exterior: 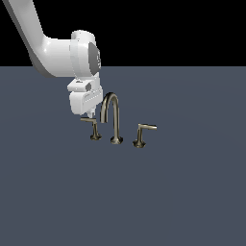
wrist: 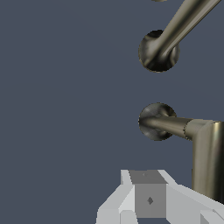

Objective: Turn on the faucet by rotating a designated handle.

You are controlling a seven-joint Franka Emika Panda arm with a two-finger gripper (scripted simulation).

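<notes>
Standing on a flat slate-grey surface: one brass-grey faucet, three pieces in a row. Landmark: the arched spout, middle piece. Twin handle, on the exterior view's right of the spout, apart from it, lever pointing away from the spout. The handle, on the spout's other side, lever likewise pointing away from the spout. White tool, beside that lever, on its far side in the exterior view; contact unclear. Tool spread or pressed together: cannot tell. Arm rising behind.
</notes>
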